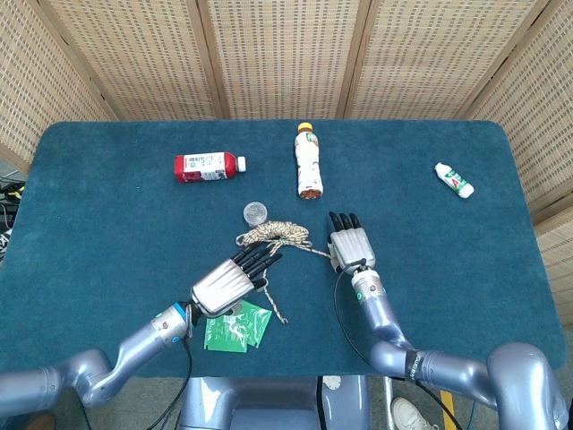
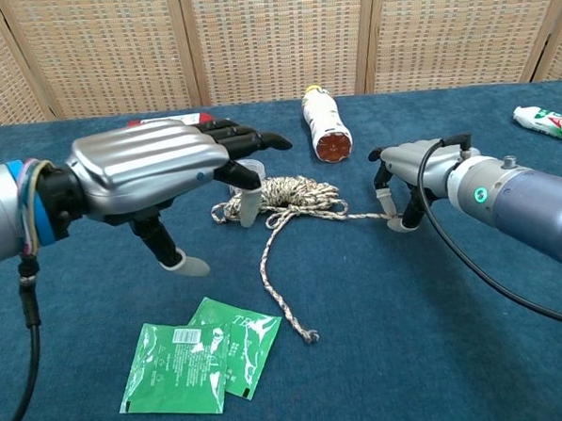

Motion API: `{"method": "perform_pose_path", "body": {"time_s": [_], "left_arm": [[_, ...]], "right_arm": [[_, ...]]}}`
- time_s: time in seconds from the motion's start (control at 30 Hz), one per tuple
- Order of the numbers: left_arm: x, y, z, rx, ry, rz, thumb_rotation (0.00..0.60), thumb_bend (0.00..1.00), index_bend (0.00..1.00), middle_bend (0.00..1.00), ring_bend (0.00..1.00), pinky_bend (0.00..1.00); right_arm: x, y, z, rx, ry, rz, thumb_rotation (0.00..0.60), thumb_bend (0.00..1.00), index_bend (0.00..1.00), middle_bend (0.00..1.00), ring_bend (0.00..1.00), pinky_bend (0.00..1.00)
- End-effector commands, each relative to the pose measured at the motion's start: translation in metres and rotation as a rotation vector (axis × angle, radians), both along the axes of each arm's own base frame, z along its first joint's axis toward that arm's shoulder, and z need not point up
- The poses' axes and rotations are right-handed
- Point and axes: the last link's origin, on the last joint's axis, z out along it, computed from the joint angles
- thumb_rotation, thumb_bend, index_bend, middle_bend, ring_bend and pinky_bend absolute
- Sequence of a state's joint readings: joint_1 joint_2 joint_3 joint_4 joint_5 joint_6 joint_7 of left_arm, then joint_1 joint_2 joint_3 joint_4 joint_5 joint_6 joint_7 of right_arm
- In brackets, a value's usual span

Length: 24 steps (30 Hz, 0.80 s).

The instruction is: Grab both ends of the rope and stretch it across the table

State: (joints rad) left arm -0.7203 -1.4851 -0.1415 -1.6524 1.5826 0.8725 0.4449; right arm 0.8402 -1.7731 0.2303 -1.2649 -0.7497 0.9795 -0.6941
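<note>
Two green sachets lie nearest the robot on the blue surface, just short of the rope's loose end. That end trails toward the robot from the rope, whose bundle sits coiled near the middle of the surface.

The left robot hand hangs over the stretch left of the rope bundle, fingers spread wide and holding nothing; in the head view its fingertips reach the bundle's near edge, though contact cannot be confirmed. The right robot hand, right of the bundle, pinches the rope's other end between thumb and finger, the strand running nearly taut back to the coil.

To do this step well, the left robot hand would likely need to drop toward the free end by the sachets rather than the tangled bundle, close firmly on the tip, and keep clear of the sachets. The right hand's hold should not slacken while the coil is drawn out.

Just beyond the rope stands a small clear jar, close enough to be knocked as the coil unwinds. Farther back lie a red bottle and an orange-capped bottle; a small white bottle rests well off to the right of the rope.
</note>
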Motion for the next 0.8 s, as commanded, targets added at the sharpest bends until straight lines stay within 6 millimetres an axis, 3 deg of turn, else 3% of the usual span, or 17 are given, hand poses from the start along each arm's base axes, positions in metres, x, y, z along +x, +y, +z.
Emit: {"method": "perform_pose_path", "body": {"time_s": [0.03, 0.3, 0.8], "left_arm": [[0.005, 0.001, -0.019, -0.036, 0.025, 0.007, 0.6, 0.19, 0.46, 0.0, 0.0, 0.0], [0.013, -0.003, -0.053, -0.077, 0.079, 0.012, 0.6, 0.21, 0.46, 0.0, 0.0, 0.0], [0.019, -0.007, -0.077, -0.104, 0.102, 0.041, 0.6, 0.28, 0.52, 0.0, 0.0, 0.0]], "right_arm": [[-0.001, -0.001, -0.001, 0.003, -0.005, -0.006, 0.6, 0.52, 0.65, 0.02, 0.0, 0.0], [-0.003, -0.002, -0.003, 0.005, -0.009, -0.016, 0.6, 0.52, 0.65, 0.03, 0.0, 0.0], [-0.009, -0.003, -0.005, 0.003, -0.012, -0.031, 0.6, 0.55, 0.65, 0.03, 0.0, 0.0]]}}
